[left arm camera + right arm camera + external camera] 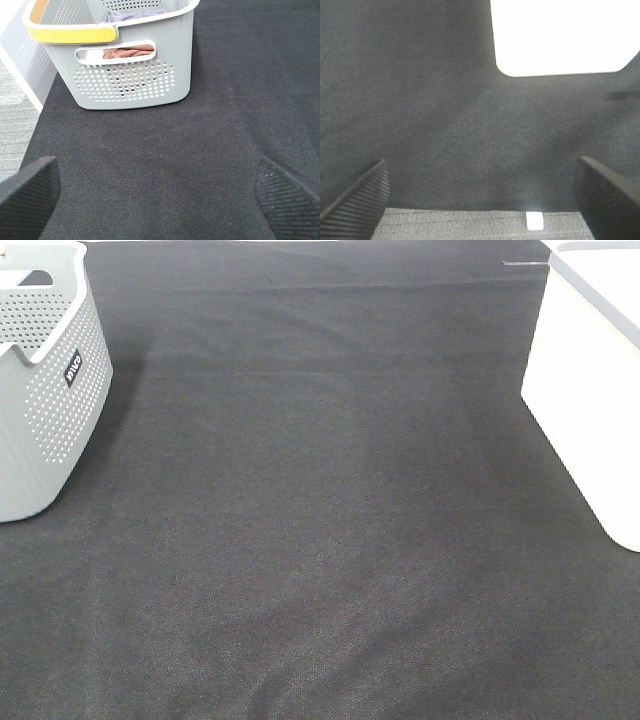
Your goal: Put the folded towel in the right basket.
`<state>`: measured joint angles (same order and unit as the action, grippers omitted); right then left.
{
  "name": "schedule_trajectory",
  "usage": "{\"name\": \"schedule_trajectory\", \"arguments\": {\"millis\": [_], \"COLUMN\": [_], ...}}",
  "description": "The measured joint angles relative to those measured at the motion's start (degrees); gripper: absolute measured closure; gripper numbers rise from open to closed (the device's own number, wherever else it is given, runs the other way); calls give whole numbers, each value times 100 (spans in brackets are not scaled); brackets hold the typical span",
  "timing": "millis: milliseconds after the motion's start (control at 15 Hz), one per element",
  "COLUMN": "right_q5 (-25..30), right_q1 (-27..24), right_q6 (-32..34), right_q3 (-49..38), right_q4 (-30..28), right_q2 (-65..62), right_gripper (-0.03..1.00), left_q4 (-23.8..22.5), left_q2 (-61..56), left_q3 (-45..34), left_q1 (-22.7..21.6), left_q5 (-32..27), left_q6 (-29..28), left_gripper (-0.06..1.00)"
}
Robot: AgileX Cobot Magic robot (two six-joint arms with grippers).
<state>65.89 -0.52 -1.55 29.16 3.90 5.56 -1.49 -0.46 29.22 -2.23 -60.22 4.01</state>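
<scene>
A grey perforated basket (45, 390) stands at the left edge of the black table. In the left wrist view this basket (130, 75) has a yellow handle, and folded towels show inside it, a brown one (129, 51) through the side slot and a purple-grey one (135, 15) at the top. A white basket (590, 380) stands at the right edge; it shows as a bright white shape in the right wrist view (560, 35). My left gripper (160, 195) is open and empty, short of the grey basket. My right gripper (480, 195) is open and empty, short of the white basket. Neither gripper shows in the high view.
The black cloth-covered table (320, 540) spans the view between the two baskets. The table's left edge and a grey floor (15, 110) show in the left wrist view. A table edge and floor (470, 225) show in the right wrist view.
</scene>
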Motion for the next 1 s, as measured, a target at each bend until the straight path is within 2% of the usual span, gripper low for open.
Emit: {"name": "schedule_trajectory", "arguments": {"millis": [200,1000], "right_q5": [-166,-246], "right_q1": [0,0], "right_q6": [0,-109], "right_q3": [-286,-309], "right_q4": [0,40], "right_q2": [-567,-567], "right_gripper": [1,1], "left_q4": [0,0], "left_q2": [0,0], "left_q3": [0,0], "left_q1": [0,0], "left_q5": [0,0], "left_q6": [0,0], "left_gripper": [-5,-5]}}
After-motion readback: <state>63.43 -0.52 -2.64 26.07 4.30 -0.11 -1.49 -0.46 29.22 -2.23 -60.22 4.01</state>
